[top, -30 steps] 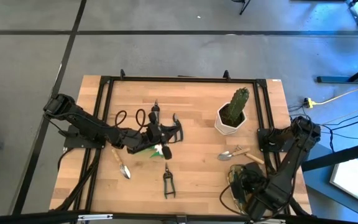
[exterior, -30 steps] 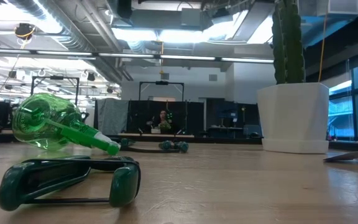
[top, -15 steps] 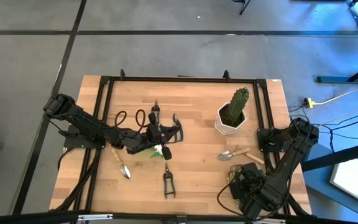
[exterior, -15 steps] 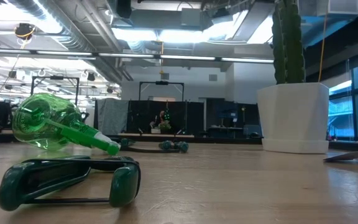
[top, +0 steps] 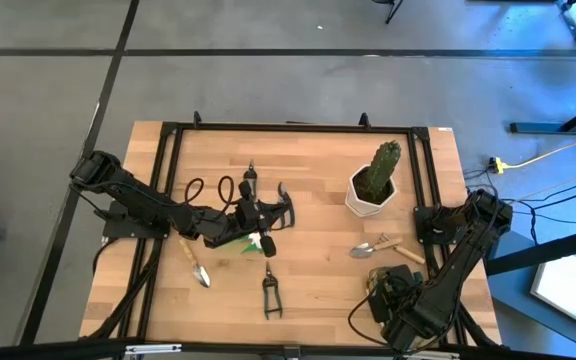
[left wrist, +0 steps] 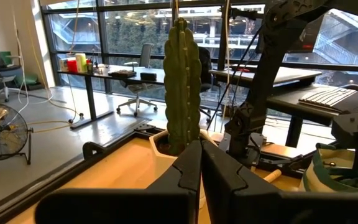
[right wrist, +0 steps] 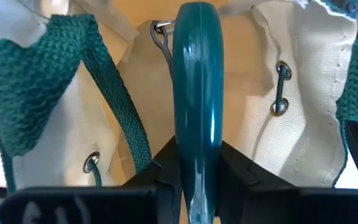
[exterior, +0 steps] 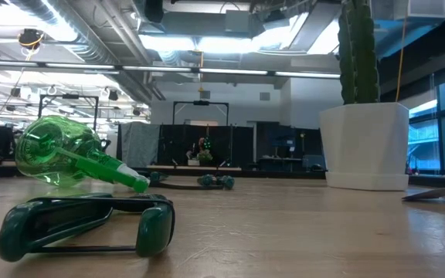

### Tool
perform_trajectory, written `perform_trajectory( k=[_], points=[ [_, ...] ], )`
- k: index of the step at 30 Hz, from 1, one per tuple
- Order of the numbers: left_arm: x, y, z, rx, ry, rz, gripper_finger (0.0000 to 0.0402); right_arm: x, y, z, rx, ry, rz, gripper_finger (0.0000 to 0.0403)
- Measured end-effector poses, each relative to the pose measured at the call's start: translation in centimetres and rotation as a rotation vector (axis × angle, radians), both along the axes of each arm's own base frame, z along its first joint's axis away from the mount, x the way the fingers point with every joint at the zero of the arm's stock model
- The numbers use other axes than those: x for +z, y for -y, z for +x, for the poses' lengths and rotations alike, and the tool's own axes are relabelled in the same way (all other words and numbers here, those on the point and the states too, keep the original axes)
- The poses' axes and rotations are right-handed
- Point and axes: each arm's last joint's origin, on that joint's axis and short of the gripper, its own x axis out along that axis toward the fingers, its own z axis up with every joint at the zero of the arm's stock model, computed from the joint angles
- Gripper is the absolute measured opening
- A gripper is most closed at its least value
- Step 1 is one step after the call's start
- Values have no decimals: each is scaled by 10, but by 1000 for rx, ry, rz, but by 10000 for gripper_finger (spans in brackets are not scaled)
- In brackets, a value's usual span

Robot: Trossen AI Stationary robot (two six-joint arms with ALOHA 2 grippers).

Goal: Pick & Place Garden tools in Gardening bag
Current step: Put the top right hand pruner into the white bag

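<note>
Right tool at desk 5 o'clock, clamped on a teal-handled shears right over the open gardening bag. Handle is smooth, hard plastic, likely slippery; a mid-handle pinch looks right. Bag is soft fabric, will sag, so it needs a drop from above. Left tool closed and empty at desk centre, by the green spray bottle: light, round, rolls; take the neck. Trowels at 4 o'clock: stiff, take the wooden handle.

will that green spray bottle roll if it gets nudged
Probably: the green spray bottle lies on its side with a rounded body. Its nozzle rests on the table, likely making it pivot rather than roll far. It looks like clear plastic, so probably light.
</note>
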Motion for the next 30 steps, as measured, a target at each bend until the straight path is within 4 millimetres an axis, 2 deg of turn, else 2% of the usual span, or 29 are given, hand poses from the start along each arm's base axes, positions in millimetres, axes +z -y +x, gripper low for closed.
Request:
perform_trajectory(
  k=[24, 30],
  points=[
    [0, 0, 0, -1, 0, 0, 2, -9, -5, 4, 14, -6, 11, 61],
    [0, 0, 0, -3, 0, 0, 3, -24, -6, 5, 6, 10, 32, 61]
  ],
)
